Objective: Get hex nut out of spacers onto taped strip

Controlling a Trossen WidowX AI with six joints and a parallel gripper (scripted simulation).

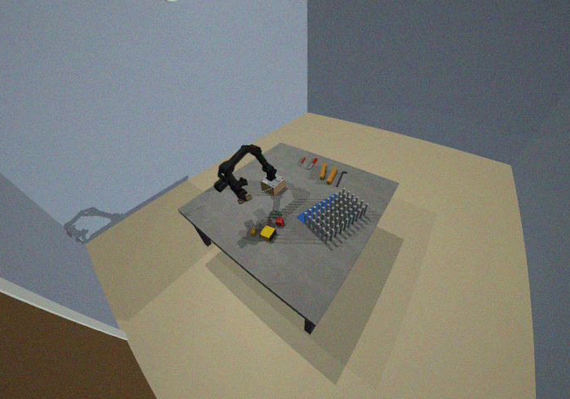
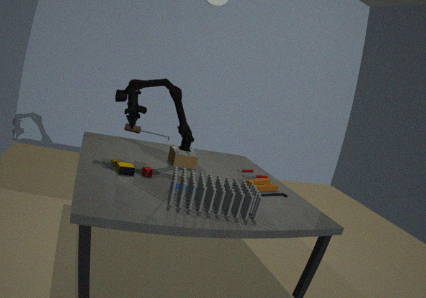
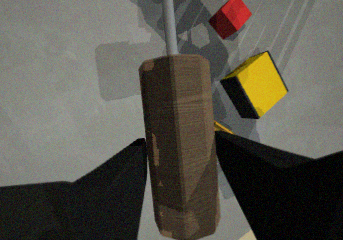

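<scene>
1. Hand (image 1: 244, 197) (image 2: 132, 126) (image 3: 180, 141): grasping hook (image 1: 247, 200) (image 2: 137, 130) (image 3: 179, 100) by wooden handle, above surface (image 1: 314, 282) (image 2: 122, 207) (image 3: 29, 110); carry high, tip steady.
2. Strip (image 1: 301, 216) (image 2: 181, 187): blue; align shaft here.
3. Spacers (image 1: 343, 194) (image 2: 202, 189): upright; nut indiscernible, presumably among them.

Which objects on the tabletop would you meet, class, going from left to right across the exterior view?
Yellow-and-black block → red block → metal spacers → black bent rod

brown handle (image 1: 244, 199) (image 2: 132, 128) (image 3: 181, 145), yellow-and-black block (image 1: 267, 232) (image 2: 125, 168) (image 3: 261, 84), seemingly plain blue strip (image 1: 301, 217) (image 2: 181, 187), red cube (image 1: 279, 222) (image 2: 146, 171) (image 3: 230, 18)
</scene>
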